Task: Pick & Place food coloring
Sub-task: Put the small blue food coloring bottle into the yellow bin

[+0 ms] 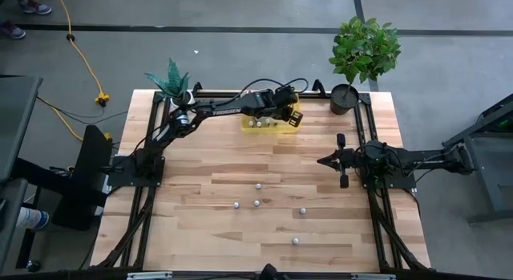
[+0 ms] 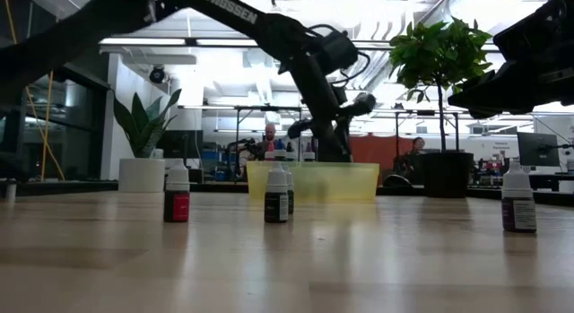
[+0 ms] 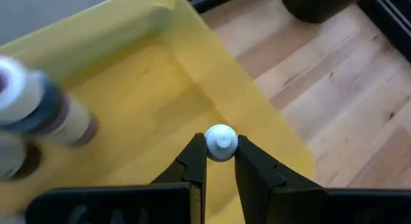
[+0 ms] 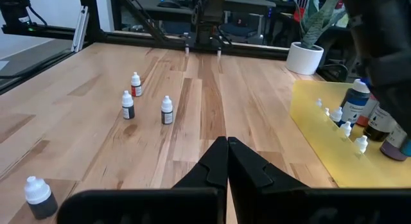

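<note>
Over the right end of the translucent yellow plastic tray (image 1: pixel 280 128), the left gripper (image 3: pixel 221 161) pinches a small white-capped bottle (image 3: pixel 221 143) that, if let go crookedly, could tip over onto the larger bottles (image 3: pixel 38 112) already inside.

In the left wrist view, the bottle (image 3: pixel 221 143) between the left gripper's fingers (image 3: pixel 192 166) shows only its white cap; its body is hidden. Other bottles (image 3: pixel 32 112) in the yellow tray (image 3: pixel 160 76) are blurred and cut off by the edge.
</note>
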You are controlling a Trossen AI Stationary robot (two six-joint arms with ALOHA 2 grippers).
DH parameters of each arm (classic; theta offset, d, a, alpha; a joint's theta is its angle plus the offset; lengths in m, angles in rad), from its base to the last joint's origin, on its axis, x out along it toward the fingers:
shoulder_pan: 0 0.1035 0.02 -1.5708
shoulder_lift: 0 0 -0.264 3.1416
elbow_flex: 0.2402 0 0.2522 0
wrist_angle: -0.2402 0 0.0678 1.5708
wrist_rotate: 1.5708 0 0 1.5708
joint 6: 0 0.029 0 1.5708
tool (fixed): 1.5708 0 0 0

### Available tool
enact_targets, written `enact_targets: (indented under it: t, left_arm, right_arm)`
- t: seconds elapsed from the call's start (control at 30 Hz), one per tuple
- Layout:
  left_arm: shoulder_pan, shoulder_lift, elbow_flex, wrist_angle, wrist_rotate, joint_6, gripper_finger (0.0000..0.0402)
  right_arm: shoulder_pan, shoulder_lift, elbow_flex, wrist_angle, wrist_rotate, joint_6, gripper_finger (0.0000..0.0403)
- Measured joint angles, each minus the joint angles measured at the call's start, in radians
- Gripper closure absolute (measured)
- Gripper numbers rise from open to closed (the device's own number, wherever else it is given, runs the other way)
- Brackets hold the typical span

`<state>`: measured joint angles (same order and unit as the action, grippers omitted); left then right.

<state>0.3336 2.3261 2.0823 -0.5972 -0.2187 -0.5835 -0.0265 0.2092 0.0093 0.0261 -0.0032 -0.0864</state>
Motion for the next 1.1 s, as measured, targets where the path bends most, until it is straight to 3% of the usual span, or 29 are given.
enact_targets:
  t: [0.27,1.1]
  left_arm:
    - [0.002,0.163,0.271,-0.172,0.012,0.035,0.0357]
    - [0.009,0.201,0.257,-0.209,-0.002,0.067,0.0357]
  right_arm:
    - [0.000,0.000,0.000,0.000,0.000,0.000,0.0402]
    - [0.000,0.000,0.000,0.000,0.000,0.000,0.0402]
